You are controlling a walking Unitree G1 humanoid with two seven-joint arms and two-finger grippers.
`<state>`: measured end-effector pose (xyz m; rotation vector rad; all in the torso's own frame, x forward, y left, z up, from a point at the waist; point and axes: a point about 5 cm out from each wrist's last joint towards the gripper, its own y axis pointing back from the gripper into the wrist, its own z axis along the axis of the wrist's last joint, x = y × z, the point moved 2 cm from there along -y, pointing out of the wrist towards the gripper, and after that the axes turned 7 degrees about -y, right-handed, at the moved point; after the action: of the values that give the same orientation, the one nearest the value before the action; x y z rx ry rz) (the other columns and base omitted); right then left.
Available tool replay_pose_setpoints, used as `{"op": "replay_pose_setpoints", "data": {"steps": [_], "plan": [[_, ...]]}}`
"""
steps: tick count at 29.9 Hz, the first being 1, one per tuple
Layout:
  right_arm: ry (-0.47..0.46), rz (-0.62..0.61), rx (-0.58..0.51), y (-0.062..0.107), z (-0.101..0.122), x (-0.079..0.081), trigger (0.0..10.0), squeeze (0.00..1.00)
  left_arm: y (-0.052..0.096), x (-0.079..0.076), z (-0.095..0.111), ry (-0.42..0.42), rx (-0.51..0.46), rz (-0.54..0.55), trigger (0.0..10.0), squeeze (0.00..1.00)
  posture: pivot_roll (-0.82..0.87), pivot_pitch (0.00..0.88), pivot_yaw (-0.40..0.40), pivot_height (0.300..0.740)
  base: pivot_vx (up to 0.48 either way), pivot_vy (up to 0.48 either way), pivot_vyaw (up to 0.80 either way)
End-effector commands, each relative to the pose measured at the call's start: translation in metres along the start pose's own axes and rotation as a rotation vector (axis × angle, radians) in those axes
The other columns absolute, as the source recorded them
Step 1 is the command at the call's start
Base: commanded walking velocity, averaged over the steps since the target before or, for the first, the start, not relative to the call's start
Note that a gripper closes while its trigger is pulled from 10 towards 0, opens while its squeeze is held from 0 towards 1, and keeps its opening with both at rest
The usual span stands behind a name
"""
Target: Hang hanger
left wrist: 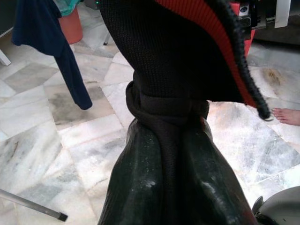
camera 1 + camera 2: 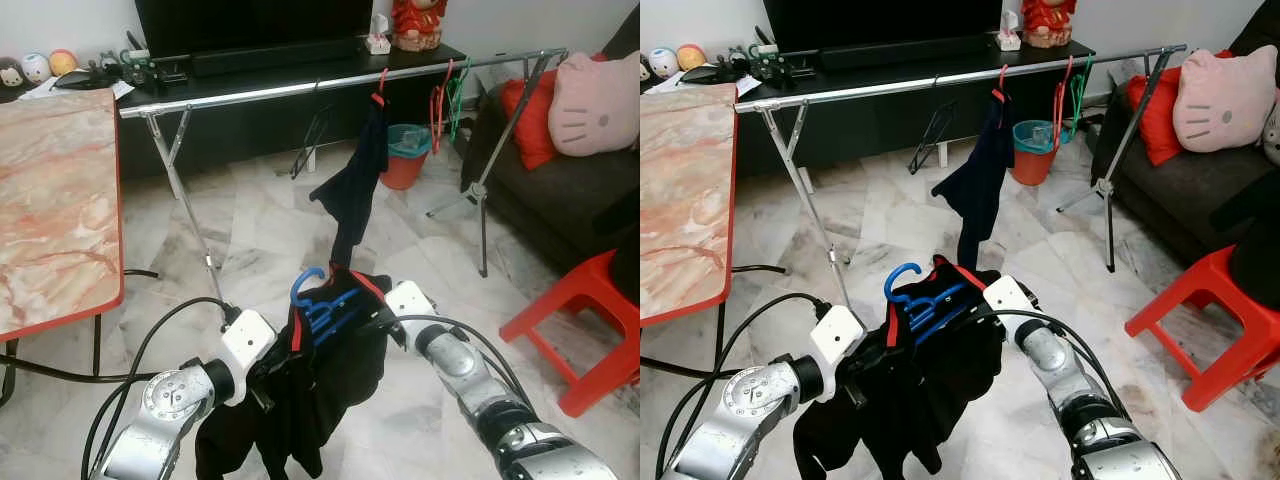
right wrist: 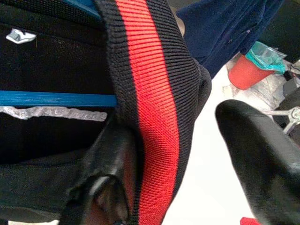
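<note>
The blue hanger (image 2: 322,300) sits low in the middle of the head view, at about six o'clock from the silver rail (image 2: 300,88) that crosses the room ahead. A black jacket (image 2: 300,390) with red trim is draped over it and hangs down between the two arms. The left gripper (image 2: 262,385) holds the cloth from the eight o'clock side of the hanger; its fingers are in plain view, closed on a fold of the fabric. The right gripper (image 3: 187,154) is at the three o'clock side, its fingers spread apart with the red-striped edge of the jacket lying between them, not pinched.

The rail is well apart from the load. A dark blue garment (image 2: 355,180) already hangs on it at twelve o'clock, with red and green empty hangers (image 2: 445,100) at one o'clock.

To hang it well, I judge the robot should step closer, lift the hanger with its hook upright, and aim for the bare stretch of rail at eleven o'clock. The loose right grip risks the jacket sliding off during the lift.
</note>
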<state>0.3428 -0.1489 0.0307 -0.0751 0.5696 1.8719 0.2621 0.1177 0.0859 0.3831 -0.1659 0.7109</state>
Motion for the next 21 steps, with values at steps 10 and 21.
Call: {"op": "replay_pose_setpoints", "data": {"steps": [10, 21], "plan": [[0.017, 0.011, 0.013, -0.001, 0.0, 0.0, 0.0, 0.0, 0.005, 0.007, 0.007, -0.039, -0.014, 0.011, 10.0, 0.0, 0.03, 0.0, -0.032, 0.74, 0.0, 0.0, 0.0], [0.046, 0.026, 0.02, -0.002, -0.001, 0.004, 0.0, 0.0, 0.012, 0.016, 0.004, -0.06, 0.0, 0.036, 10.0, 0.0, 0.03, 0.0, -0.037, 0.74, 0.0, 0.0, 0.0]]}}
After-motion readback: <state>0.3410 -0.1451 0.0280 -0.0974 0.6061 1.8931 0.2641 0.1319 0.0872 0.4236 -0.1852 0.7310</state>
